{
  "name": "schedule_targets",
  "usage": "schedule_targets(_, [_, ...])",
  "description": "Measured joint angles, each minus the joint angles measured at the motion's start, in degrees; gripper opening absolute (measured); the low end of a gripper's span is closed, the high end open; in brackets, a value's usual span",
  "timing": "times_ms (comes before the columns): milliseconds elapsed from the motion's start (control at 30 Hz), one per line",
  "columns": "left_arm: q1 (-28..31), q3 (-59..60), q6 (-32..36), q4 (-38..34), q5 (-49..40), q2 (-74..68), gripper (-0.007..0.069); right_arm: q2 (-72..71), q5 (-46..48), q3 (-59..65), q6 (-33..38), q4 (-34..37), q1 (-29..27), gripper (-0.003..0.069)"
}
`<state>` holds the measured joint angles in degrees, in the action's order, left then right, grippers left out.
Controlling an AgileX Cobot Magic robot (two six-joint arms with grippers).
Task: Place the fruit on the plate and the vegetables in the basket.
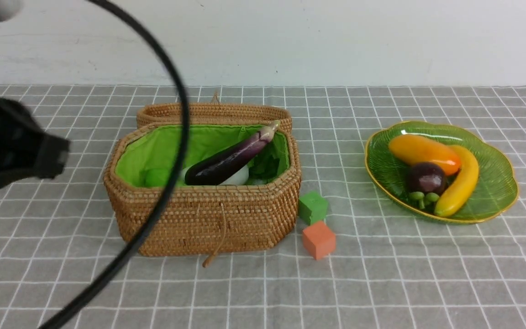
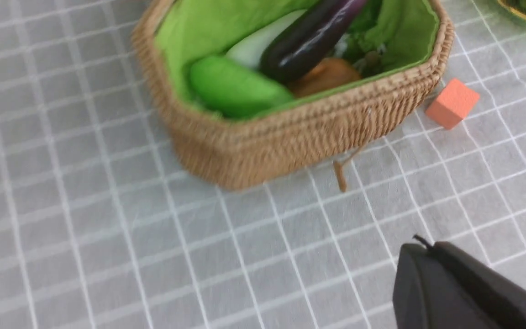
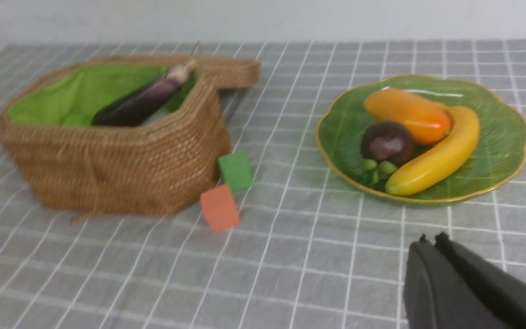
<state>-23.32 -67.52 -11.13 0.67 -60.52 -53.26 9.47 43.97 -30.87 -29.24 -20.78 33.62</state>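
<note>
The woven basket [image 1: 208, 219] with green lining stands left of centre, lid open. Inside lie the purple eggplant [image 1: 231, 157], a white vegetable [image 1: 240, 176], a light green piece [image 2: 235, 87], a tan-orange one [image 2: 324, 77] and dark green leaves [image 1: 265, 167]. The green plate [image 1: 496, 192] at the right holds the banana [image 1: 464, 183], the orange-yellow fruit [image 1: 423, 153] and the dark purple fruit [image 1: 425, 178]. My left gripper [image 2: 420, 246] is shut and empty, above bare cloth in front of the basket. My right gripper [image 3: 429, 242] is shut and empty, held high, well short of the plate.
A green cube [image 1: 312, 206] and an orange cube [image 1: 318, 239] sit on the grey checked cloth between basket and plate. A black cable [image 1: 171, 173] and part of the left arm [image 1: 7, 146] cross the front view's left side. A white wall runs behind.
</note>
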Motion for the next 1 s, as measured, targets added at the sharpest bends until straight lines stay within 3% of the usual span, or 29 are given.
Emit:
schedule_targets(167, [0.1, 8.3, -9.8, -0.7, -0.7, 12.1, -0.0013, -1.9, -1.5, 5.0, -12.8, -9.3, 0.0, -0.0016])
schedule_targets(333, [0.1, 14.1, -14.6, -0.7, -0.4, 19.6, -0.0013, -2.0, -1.5, 6.6, -18.2, -13.0, 0.0, -0.0013])
schedule_targets(800, [0.1, 14.8, -15.6, -0.7, -3.6, 21.8, -0.0013, -2.0, -1.5, 7.2, -18.7, -13.1, 0.0, -0.0004])
schedule_targets(1000, [0.1, 17.0, -15.6, 1.2, 0.2, 24.8, -0.0013, -2.0, -1.5, 7.2, -18.9, -13.1, 0.0, 0.0001])
